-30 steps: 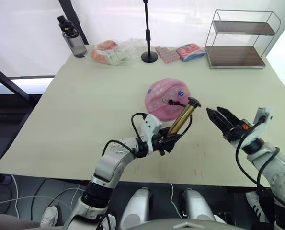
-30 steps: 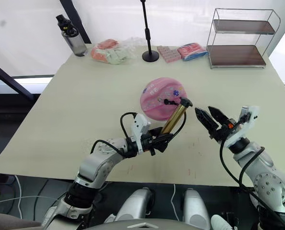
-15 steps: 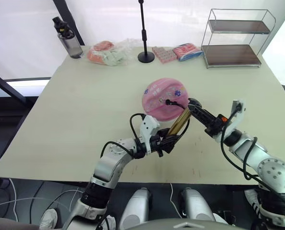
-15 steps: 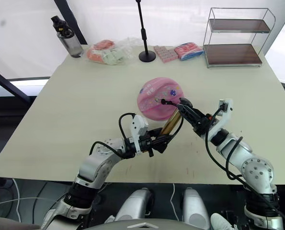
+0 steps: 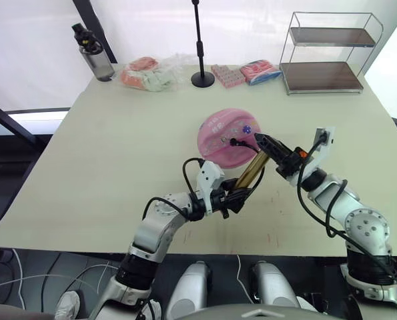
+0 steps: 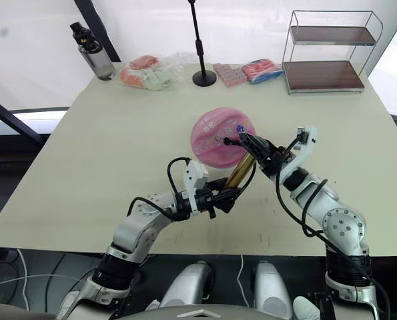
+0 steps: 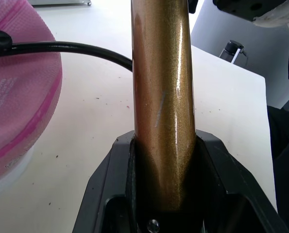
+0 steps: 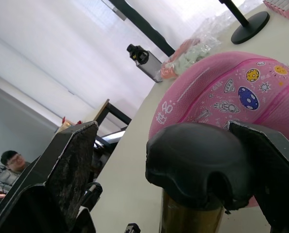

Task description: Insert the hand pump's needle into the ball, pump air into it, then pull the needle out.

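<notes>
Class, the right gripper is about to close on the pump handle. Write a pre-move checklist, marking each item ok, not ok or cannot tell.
1. left gripper clamps the hand pump barrel: ok.
2. right gripper open, fingers either side of the black handle: ok.
3. Hose tip sits on the ball: ok.
4. Needle fully inside the ball: cannot tell.
5. Ball rests on the table: ok.

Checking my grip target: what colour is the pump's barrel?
Shiny gold-bronze, on the hand pump; clearest in the left wrist view.
</notes>
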`<state>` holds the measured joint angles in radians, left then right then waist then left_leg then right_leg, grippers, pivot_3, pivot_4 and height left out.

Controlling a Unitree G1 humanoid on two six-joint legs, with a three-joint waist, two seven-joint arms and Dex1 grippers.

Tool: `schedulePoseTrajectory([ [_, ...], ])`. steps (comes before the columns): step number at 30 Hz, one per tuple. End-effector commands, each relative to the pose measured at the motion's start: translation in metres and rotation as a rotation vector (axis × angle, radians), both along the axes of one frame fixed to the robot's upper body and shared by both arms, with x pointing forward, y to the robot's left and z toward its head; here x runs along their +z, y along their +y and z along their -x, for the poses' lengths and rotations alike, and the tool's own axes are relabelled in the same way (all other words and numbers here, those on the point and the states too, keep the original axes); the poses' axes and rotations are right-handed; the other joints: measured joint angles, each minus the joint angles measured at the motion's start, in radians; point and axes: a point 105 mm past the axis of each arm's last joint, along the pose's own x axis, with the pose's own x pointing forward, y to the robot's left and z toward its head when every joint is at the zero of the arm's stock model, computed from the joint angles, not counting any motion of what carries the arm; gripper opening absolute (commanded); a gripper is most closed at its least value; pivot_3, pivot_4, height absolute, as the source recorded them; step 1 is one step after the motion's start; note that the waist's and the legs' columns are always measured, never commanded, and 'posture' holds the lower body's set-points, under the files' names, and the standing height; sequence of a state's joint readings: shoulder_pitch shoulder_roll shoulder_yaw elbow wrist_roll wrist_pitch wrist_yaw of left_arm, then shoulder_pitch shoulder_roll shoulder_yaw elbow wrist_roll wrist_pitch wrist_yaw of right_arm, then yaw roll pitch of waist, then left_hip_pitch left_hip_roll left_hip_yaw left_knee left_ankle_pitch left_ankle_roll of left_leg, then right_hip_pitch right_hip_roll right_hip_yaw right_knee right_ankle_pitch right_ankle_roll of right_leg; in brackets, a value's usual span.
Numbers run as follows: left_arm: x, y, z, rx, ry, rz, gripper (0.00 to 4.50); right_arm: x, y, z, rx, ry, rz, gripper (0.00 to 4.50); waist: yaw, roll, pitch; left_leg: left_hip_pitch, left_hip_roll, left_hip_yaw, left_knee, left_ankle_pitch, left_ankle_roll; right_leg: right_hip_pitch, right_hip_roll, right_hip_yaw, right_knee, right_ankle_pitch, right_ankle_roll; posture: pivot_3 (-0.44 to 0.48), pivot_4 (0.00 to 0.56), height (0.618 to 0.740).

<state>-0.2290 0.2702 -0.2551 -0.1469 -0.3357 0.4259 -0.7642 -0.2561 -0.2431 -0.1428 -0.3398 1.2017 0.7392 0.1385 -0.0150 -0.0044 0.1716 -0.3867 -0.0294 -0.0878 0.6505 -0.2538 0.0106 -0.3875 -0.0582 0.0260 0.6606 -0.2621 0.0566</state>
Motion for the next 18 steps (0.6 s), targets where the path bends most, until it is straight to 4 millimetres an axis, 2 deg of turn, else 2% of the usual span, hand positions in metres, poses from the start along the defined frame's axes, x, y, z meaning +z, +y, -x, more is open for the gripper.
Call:
schedulePoseTrajectory([
  [1,0.0093,-0.0024,-0.0003,-0.008,-0.045,0.017,1.08,0.0142,0.0056,0.0012,0.017,-0.059,-0.018,4.50,0.000,0.000,0.000,0.000,0.000,0.000,0.000,0.000,0.000,0.000,0.000,0.000,0.000,0.000,0.000,0.000,0.150,0.740],
  [18,0.0082,-0.0028,0.0007,-0.011,-0.038,0.018,1.08,0.0214,0.0020,-0.0023,-0.002,-0.094,-0.015,4.50,-0.001,0.000,0.000,-0.002,0.000,0.000,0.000,0.000,0.000,-0.002,0.000,0.001,0.000,0.000,0.000,0.000,0.150,0.740],
])
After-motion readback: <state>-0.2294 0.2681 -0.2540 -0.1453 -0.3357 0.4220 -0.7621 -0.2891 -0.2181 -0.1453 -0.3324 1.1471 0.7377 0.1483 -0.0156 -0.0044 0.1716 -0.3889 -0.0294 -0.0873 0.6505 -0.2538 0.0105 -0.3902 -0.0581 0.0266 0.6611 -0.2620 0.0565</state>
